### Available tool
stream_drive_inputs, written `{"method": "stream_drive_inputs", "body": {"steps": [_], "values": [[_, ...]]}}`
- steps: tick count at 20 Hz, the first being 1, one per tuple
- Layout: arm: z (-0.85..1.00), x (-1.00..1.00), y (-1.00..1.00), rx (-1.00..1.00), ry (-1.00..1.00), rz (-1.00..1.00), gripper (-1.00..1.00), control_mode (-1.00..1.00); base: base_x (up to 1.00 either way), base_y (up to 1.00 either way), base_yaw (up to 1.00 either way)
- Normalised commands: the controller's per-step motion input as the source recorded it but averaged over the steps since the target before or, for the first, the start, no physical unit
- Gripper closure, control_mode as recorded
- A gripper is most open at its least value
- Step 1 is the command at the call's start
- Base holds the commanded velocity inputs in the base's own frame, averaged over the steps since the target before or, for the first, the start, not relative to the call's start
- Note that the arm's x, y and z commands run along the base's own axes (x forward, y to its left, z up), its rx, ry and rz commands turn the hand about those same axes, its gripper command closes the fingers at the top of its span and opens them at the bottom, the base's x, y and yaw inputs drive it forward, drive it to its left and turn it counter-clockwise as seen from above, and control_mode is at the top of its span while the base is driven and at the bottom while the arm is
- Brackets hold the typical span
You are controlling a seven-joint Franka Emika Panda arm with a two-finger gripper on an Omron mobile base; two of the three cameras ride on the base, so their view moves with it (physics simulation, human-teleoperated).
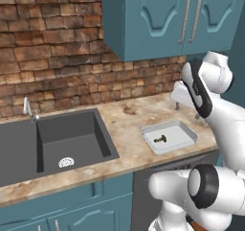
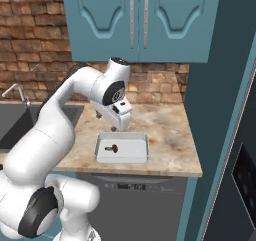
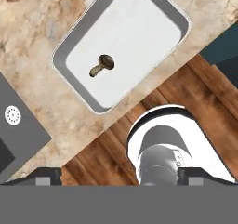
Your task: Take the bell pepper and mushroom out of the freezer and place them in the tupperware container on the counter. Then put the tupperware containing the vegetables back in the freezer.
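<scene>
A: Hand view: the mushroom [image 3: 102, 65] lies in the tupperware container [image 3: 74, 46] on the table [image 3: 37, 14], well ahead of the tool [image 3: 118, 174], whose fingers stand wide and hold nothing.

B: Its long axis?

A: Stem toward the container's near-left, cap toward its middle.

B: And the right base view?

A: It shows the tool [image 2: 117, 121] above the container's far edge, and the freezer [image 2: 235, 150] to the right. I can't find the bell pepper.
</scene>
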Motion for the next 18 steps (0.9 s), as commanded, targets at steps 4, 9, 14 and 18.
{"method": "stream_drive_inputs", "body": {"steps": [4,9,14,18], "values": [[0.8,-1.0,0.22,-0.03,0.17,0.0,-1.0,-1.0,0.0,0.0,0.0],[0.58,-0.98,0.18,-0.08,0.11,0.0,-1.0,-1.0,0.0,0.0,0.0],[0.08,-0.78,0.04,-0.18,-0.03,0.0,-1.0,-1.0,0.0,0.0,0.0],[0.0,-0.51,0.01,-0.19,-0.12,0.0,-1.0,-1.0,0.0,0.0,0.0]]}}
